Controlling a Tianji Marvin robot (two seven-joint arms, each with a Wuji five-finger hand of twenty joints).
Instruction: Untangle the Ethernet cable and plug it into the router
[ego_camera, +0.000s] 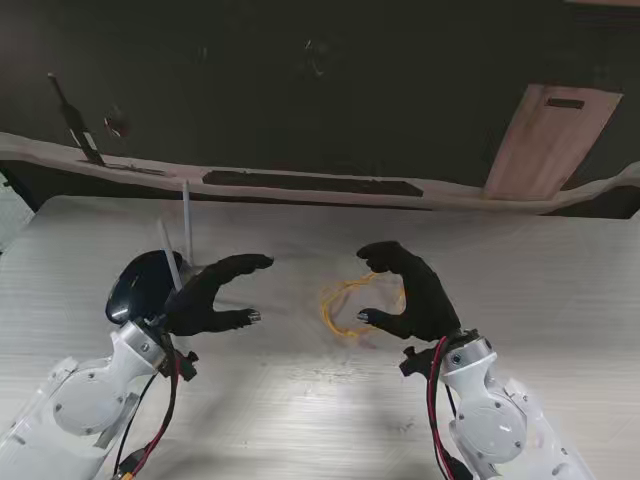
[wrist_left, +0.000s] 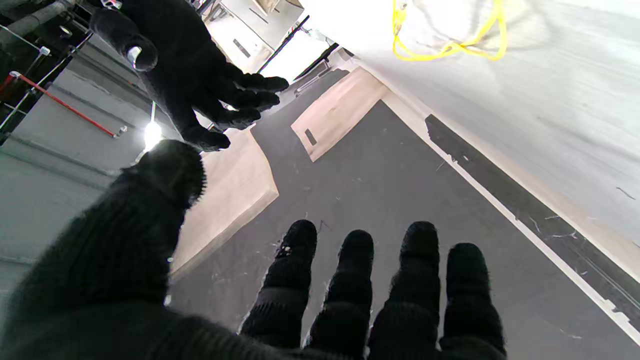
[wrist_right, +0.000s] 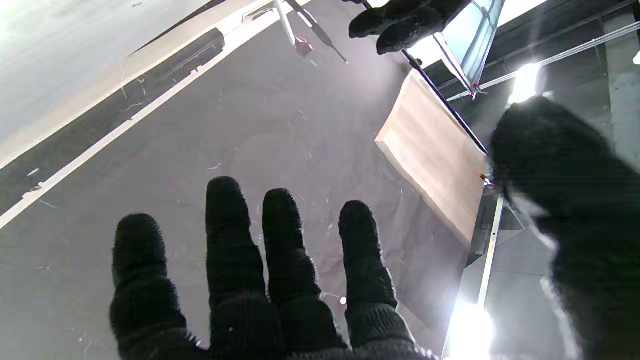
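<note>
Both hands empty, fingers spread: left hand (ego_camera: 205, 295) just beside the router (ego_camera: 143, 283), right hand (ego_camera: 412, 290) at the cable's right edge. Yellow Ethernet cable (ego_camera: 352, 303) lies looped on the table (ego_camera: 300, 400) between my hands.

Bare counter (ego_camera: 300, 390) lies between the left hand (ego_camera: 210, 295) and the cable; the yellow cable (ego_camera: 350, 305) sits at the right hand's nine o'clock, the router (ego_camera: 145, 280) crowds the left hand's nine o'clock
</note>
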